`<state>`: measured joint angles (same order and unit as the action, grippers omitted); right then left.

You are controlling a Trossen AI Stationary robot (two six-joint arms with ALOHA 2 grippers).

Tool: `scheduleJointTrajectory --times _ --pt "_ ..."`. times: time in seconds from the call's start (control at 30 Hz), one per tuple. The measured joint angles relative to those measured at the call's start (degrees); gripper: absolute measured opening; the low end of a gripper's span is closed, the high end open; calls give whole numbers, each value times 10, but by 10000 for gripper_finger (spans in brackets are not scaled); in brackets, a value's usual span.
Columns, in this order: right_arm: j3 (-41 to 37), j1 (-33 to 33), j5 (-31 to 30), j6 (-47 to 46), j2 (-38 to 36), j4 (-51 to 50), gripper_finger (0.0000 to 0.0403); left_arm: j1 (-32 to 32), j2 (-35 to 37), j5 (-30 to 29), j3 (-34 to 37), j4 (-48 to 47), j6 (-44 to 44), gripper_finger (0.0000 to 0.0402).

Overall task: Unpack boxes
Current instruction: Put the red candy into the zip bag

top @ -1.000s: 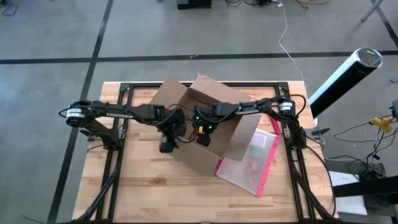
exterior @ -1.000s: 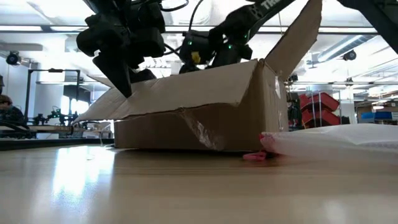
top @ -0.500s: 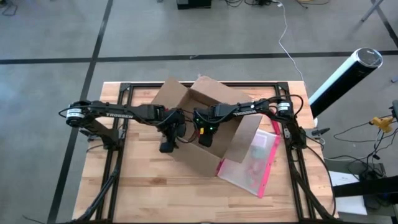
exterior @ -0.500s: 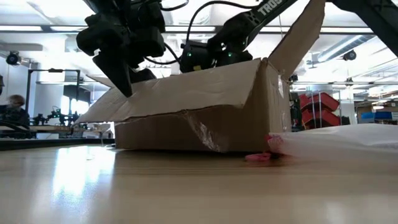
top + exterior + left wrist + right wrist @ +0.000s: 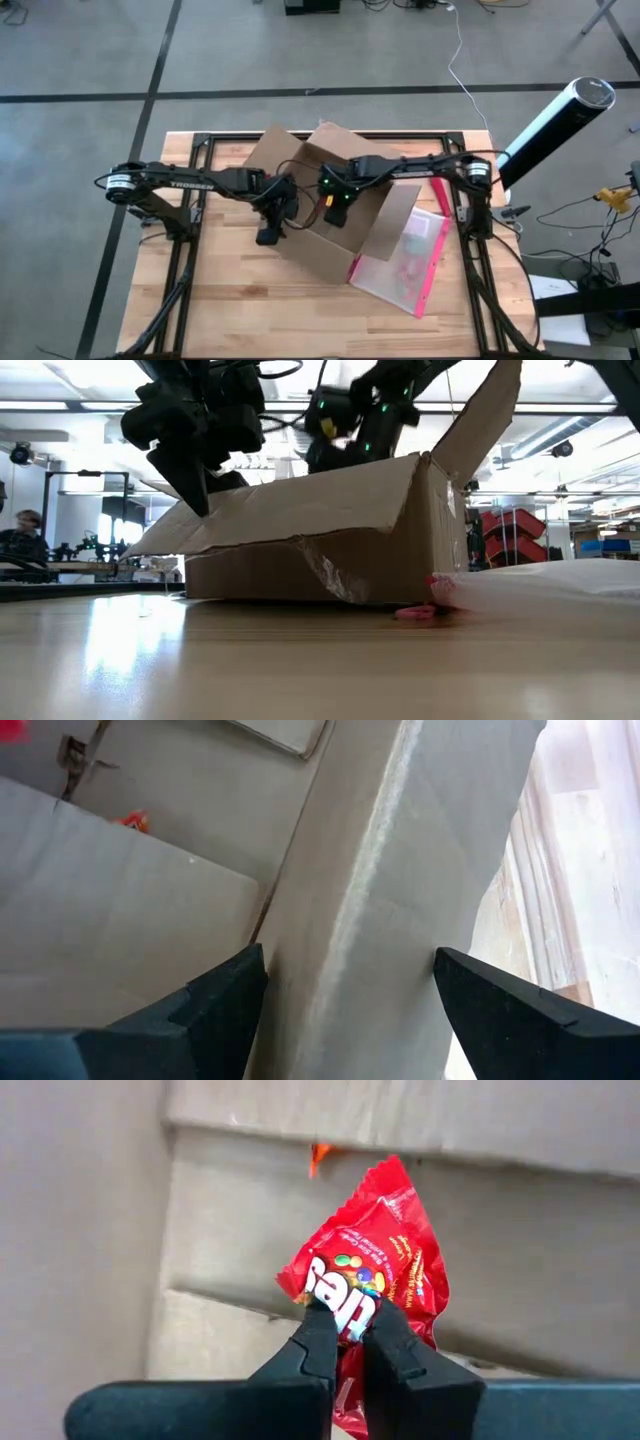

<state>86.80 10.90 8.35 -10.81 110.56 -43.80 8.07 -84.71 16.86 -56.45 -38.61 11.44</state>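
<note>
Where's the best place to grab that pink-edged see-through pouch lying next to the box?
Probably the pouch by its pink edge, coming from the table's right side. It lies flat with one corner tucked against the cardboard box, so that stiffer outer edge is the free one. The right gripper is nearest, but it is shut on a red candy bag.

An open brown cardboard box [image 5: 325, 215] sat turned at an angle on the wooden bench [image 5: 230, 310], its flaps spread outward. The left gripper [image 5: 268, 232] hung at the box's left edge, beside a flap. The right gripper [image 5: 335, 205] was over the open box, green lights showing on its wrist. A pink-edged translucent pouch [image 5: 405, 260] lay on the bench against the box's right side, partly under a flap.
</note>
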Motion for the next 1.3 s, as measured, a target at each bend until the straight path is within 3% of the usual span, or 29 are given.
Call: scheduleJointTrajectory --times 0.53,0.67,0.83,0.93,1.03,1.3 --pt "0 6 -69 -72 -203 -12 0 43 76 -30 0 31 -16 276" --pt "1 6 -69 -73 -237 2 0 61 123 -30 0 99 -47 276" --pt "1 -5 -27 -75 -251 48 0 68 171 -44 0 272 -74 276" --pt "1 -12 9 -74 -251 85 0 64 179 -76 -1 345 -30 276" --pt "1 -16 36 -75 -249 103 1 55 176 -111 -1 345 38 276" --pt "1 -24 42 -86 -243 102 1 19 158 -119 -1 381 140 276"
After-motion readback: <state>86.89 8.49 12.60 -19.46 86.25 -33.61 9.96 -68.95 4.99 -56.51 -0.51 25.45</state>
